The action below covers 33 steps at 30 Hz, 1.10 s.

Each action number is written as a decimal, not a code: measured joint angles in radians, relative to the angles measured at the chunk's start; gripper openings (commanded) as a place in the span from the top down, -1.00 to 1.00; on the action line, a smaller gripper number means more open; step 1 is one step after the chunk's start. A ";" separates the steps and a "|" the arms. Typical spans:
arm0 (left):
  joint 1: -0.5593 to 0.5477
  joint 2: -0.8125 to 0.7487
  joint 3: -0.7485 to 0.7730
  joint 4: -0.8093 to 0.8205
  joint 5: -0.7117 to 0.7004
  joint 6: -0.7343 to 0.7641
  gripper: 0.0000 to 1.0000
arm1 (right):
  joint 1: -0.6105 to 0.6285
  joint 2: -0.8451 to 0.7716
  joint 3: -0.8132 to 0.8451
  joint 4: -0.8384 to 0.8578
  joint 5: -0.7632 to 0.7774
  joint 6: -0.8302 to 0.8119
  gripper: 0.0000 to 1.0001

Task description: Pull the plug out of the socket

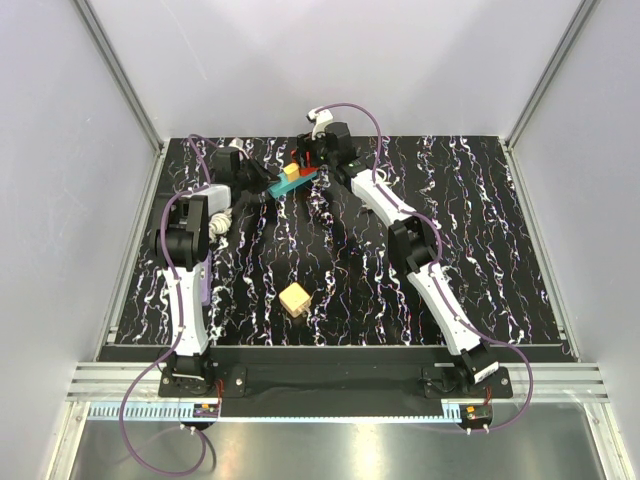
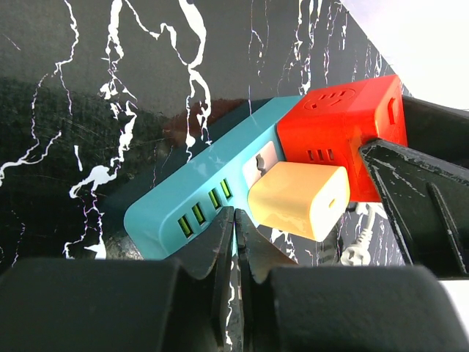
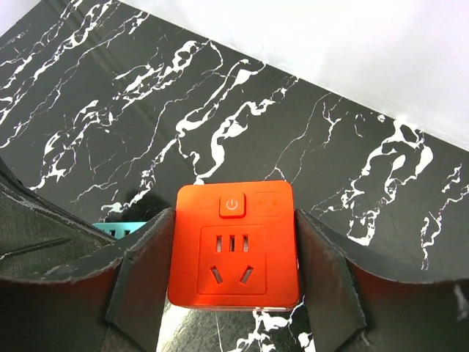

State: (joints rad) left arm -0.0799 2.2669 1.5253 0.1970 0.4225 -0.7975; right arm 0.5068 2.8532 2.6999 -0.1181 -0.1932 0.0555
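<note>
The socket, a short teal-blue power strip [image 1: 292, 184], lies at the back middle of the table. A yellow plug [image 2: 297, 199] and a red cube adapter plug [image 2: 341, 128] sit in its outlets. My right gripper [image 1: 310, 160] is shut on the red cube [image 3: 234, 249], one finger [image 3: 143, 264] flat against each side. My left gripper [image 2: 236, 216] is shut, its tips pressed against the near edge of the strip [image 2: 183, 191] beside the green ports. A sliver of the strip [image 3: 121, 229] shows in the right wrist view.
A loose yellow cube plug [image 1: 295, 299] lies near the front of the table. The coiled white cord [image 1: 222, 215] lies by the left arm. White walls stand close behind.
</note>
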 measured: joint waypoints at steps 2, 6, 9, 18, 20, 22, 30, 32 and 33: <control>0.000 0.001 0.000 0.000 0.000 0.000 0.78 | 0.000 0.008 0.010 0.003 0.000 0.001 -0.26; 0.000 0.006 0.012 -0.004 0.000 -0.005 0.79 | 0.000 0.014 0.021 0.009 -0.001 0.001 0.07; 0.000 0.014 0.029 -0.018 -0.002 -0.008 0.79 | 0.000 0.017 0.023 0.010 -0.002 0.001 0.48; -0.006 0.039 0.114 -0.122 -0.034 0.004 0.95 | 0.006 0.017 0.019 0.021 0.014 0.001 1.00; -0.008 0.039 0.126 -0.144 -0.046 0.013 0.97 | 0.012 0.013 -0.003 0.055 0.032 -0.001 1.00; -0.010 0.039 0.136 -0.163 -0.059 0.020 0.99 | 0.019 0.012 -0.012 0.078 0.048 -0.002 1.00; -0.013 0.041 0.170 -0.226 -0.111 0.062 1.00 | 0.043 0.001 -0.071 0.167 0.104 -0.005 1.00; -0.017 0.042 0.182 -0.246 -0.122 0.080 1.00 | 0.043 -0.018 -0.116 0.200 0.108 -0.005 1.00; -0.019 0.042 0.188 -0.256 -0.129 0.089 1.00 | 0.044 -0.032 -0.142 0.214 0.114 -0.003 1.00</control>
State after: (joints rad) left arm -0.0990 2.3093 1.7134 -0.0589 0.2939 -0.7090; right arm 0.5507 2.8212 2.5576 0.0956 -0.0795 0.0521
